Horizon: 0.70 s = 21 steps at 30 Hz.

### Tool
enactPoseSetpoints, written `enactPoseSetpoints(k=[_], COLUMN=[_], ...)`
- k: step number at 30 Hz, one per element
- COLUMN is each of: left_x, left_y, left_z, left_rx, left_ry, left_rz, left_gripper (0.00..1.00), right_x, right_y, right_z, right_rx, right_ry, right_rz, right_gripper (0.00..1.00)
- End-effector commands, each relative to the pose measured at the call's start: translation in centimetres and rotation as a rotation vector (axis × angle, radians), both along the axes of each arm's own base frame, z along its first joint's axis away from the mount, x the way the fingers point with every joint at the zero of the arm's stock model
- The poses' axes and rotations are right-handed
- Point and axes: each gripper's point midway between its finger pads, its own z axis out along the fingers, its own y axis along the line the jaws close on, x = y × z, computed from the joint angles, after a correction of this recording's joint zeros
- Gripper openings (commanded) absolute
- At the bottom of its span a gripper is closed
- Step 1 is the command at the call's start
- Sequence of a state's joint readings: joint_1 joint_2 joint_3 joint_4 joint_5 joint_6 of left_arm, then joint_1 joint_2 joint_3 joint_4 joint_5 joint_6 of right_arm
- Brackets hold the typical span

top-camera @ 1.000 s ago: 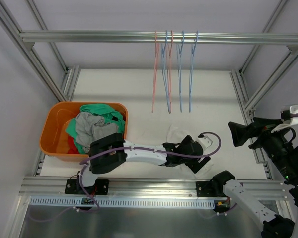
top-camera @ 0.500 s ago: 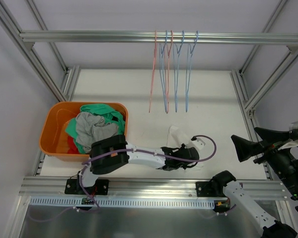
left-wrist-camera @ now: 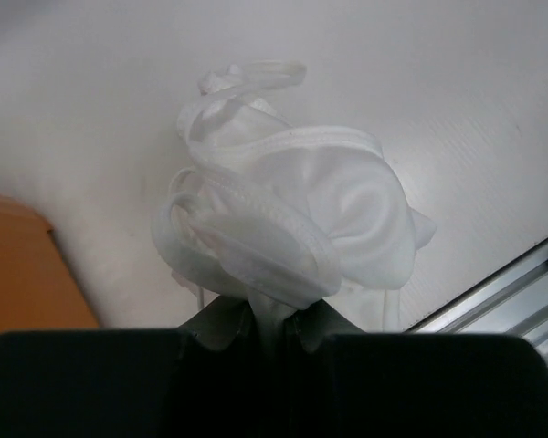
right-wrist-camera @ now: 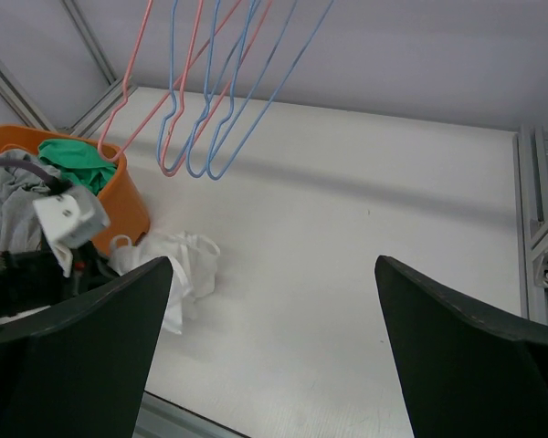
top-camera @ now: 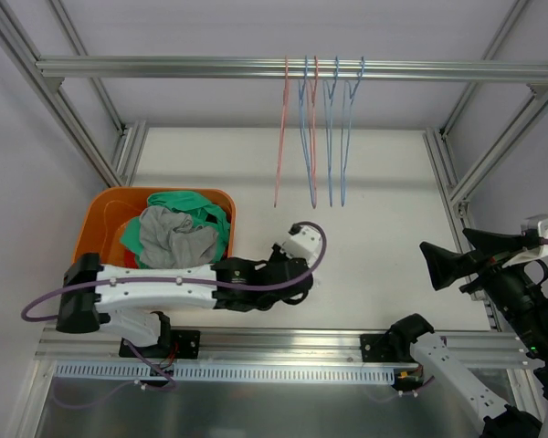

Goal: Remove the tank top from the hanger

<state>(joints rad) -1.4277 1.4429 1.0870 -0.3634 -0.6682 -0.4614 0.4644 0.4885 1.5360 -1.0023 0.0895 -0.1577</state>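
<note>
The white tank top (left-wrist-camera: 292,210) hangs bunched from my left gripper, above the white table, off the hangers. My left gripper (left-wrist-camera: 269,315) is shut on a fold of its near edge. From the right wrist view, the tank top (right-wrist-camera: 178,265) hangs just right of the orange bin, beside the left gripper's white camera mount (right-wrist-camera: 68,214). From above, the left gripper (top-camera: 288,278) covers most of the cloth. Several bare pink and blue wire hangers (top-camera: 310,128) hang from the overhead bar. My right gripper (right-wrist-camera: 272,265) is open and holds nothing; it hovers at the right side (top-camera: 457,248), well away from the cloth.
An orange bin (top-camera: 91,265) with grey, green and red clothes stands at the left, close to the left gripper. An aluminium rail (top-camera: 283,342) runs along the table's near edge, in front of the cloth (left-wrist-camera: 521,301). The overhead bar (top-camera: 164,66) spans the back.
My left gripper has shut on the tank top and lifted it off the table and carried it left towards the bin. The hangers sway slightly. The right arm has barely shifted.
</note>
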Motion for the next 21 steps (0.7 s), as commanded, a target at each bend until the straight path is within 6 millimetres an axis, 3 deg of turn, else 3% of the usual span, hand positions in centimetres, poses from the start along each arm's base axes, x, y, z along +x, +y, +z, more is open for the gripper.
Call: enactPoseSetpoints(k=[1,4,11,15,17,18,21], left_x=[1.4,2.1,3.7,6.6,7.8,9.0,10.1], left_y=[4.5,6.7,11.9,15.6,17.1,18.8,21.1], left_z=[5.5,9.4,14.8,17.7,18.5,18.9,18.0], left_rx=[-0.008,-0.055,-0.055,-0.047,-0.054,-0.06,-0.094], left_ry=[-0.103,-0.163,-0.288,-0.328,-0.328,-0.327,-0.281], left_rz=[0.133,0.197,0.298,0.418,0.47,0.545,0.629], left_gripper=[0.0,0.0,0.0,0.0,0.0,0.0,0.0], right_x=[0.9,0.9,0.5,0.5,0.7,0.8,1.3], right_y=[0.5,0.4,0.1,0.3,0.6,0.7,1.4], right_z=[1.8,2.3,3.3,3.6,3.4,3.5,3.1], right_rx=[0.014,0.016,0.02,0.027,0.027,0.031,0.036], right_ry=[-0.055,-0.07,-0.101,-0.105,-0.099,-0.1,-0.085], right_rz=[0.003,0.0,-0.005,0.009,0.018,0.019,0.041], right_gripper=[0.99,1.0,0.99,0.99,1.0,0.99,0.99])
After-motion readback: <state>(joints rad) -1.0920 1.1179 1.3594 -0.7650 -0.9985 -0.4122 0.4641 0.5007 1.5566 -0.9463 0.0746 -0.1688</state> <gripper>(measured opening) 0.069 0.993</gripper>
